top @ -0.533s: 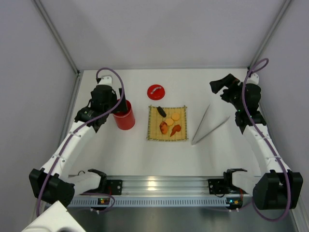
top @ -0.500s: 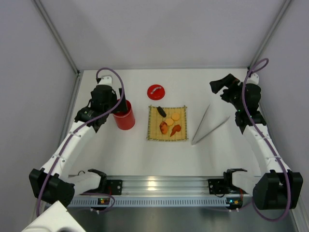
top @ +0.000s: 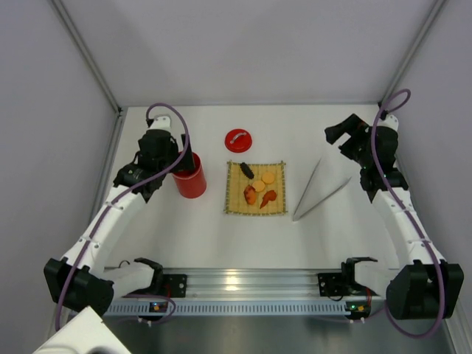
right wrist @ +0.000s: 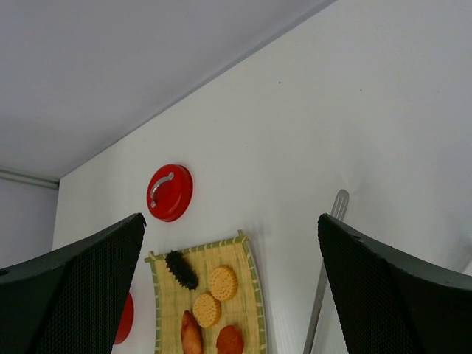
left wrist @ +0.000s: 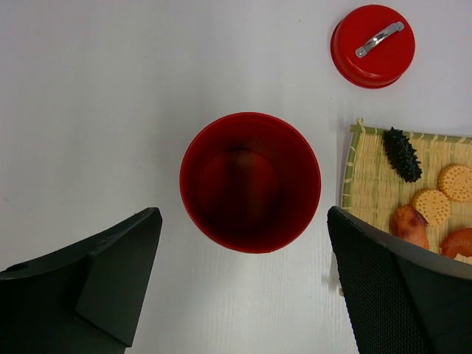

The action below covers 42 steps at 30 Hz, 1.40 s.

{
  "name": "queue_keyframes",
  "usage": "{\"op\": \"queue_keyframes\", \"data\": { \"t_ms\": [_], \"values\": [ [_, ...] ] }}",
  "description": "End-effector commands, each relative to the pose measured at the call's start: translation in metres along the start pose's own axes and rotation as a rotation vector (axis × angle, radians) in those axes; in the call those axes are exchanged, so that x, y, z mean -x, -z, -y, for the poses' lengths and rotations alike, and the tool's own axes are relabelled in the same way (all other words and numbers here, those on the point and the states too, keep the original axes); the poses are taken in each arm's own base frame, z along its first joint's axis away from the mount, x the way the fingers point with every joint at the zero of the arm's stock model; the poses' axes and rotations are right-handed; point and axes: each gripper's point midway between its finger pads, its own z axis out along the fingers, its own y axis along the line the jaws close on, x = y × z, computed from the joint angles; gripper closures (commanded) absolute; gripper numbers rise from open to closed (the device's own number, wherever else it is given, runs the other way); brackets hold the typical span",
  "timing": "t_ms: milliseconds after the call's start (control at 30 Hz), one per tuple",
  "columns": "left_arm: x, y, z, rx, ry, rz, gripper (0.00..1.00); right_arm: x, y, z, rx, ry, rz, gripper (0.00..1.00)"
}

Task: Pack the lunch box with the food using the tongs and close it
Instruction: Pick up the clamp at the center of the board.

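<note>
Right claw (right wrist: 230, 221), wide and empty, has shifted only slightly near tongs (top: 309, 186); left claw (left wrist: 243, 217), wide, flanks lunch box (left wrist: 251, 182). Judged: packing not begun.

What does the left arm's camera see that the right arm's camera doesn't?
Only the left wrist view looks straight down into the open lunch box, which is empty inside. Only the right wrist view shows the tongs lying on the table and the grey wall behind. Of the lunch box it catches just a red sliver. Both show the lid lying off the box, the yellow mat, and the dark piece and two round slices on it.
</note>
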Motion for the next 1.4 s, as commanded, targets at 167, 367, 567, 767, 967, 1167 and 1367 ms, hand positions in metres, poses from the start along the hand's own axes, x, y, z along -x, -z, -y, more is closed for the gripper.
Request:
{"op": "queue_keyframes", "data": {
  "t_ms": [167, 367, 567, 767, 967, 1167, 1367],
  "values": [
    [0.022, 0.015, 0.029, -0.175, 0.011, 0.082, 0.01, 0.009, 0.008, 0.026, -0.181, 0.050, 0.002, 0.01],
    [0.016, 0.022, 0.086, -0.345, -0.059, 0.038, 0.01, 0.005, 0.013, 0.036, -0.219, 0.055, 0.004, 0.00],
    [0.013, 0.034, 0.158, -0.477, -0.129, 0.031, 0.01, 0.007, 0.013, 0.041, -0.262, 0.058, -0.004, 0.01],
    [-0.023, 0.010, 0.250, -0.628, -0.201, -0.033, 0.01, 0.011, 0.016, 0.041, -0.277, 0.050, 0.003, 0.00],
    [-0.057, -0.010, 0.329, -0.790, -0.275, -0.071, 0.01, 0.018, 0.026, 0.047, -0.322, 0.054, 0.026, 0.00],
    [-0.092, -0.027, 0.379, -0.879, -0.314, -0.102, 0.01, 0.026, 0.034, 0.047, -0.348, 0.042, 0.055, 0.01],
    [-0.128, -0.026, 0.411, -0.936, -0.392, -0.120, 0.01, 0.027, 0.038, 0.048, -0.359, 0.039, 0.059, 0.01]
  ]
}}
